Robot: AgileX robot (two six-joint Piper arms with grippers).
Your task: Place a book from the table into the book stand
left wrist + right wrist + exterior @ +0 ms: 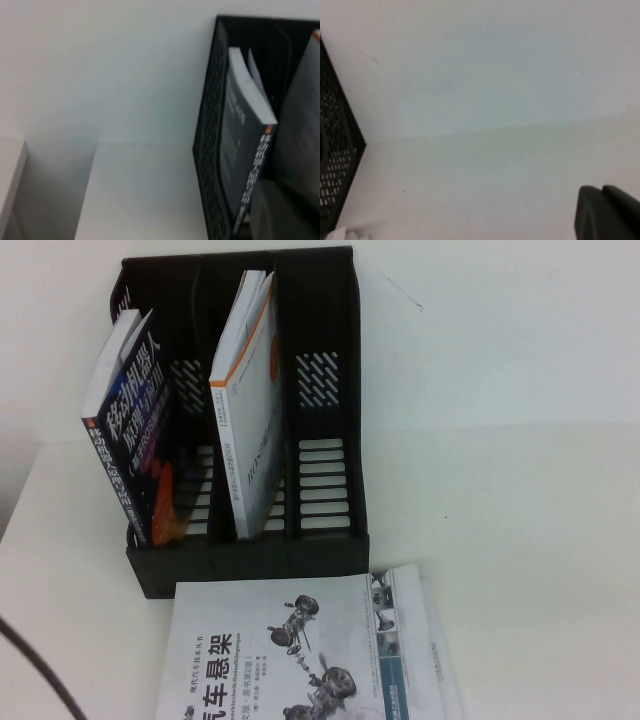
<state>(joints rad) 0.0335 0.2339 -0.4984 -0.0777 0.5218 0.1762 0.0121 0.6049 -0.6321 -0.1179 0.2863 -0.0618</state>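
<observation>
Right gripper (607,212): only a dark corner of it shows in its wrist view, over bare table (520,440); shut on nothing. Left gripper: only a dark corner of it shows in its wrist view, in front of the book stand. Book (300,650) lies flat, cover up, at 6 o'clock of the book stand (330,540), just in front of its base. Dark blue book (135,430) leans in the stand's 9 o'clock compartment, white book (245,400) in the middle one; the 3 o'clock compartment holds nothing.
</observation>
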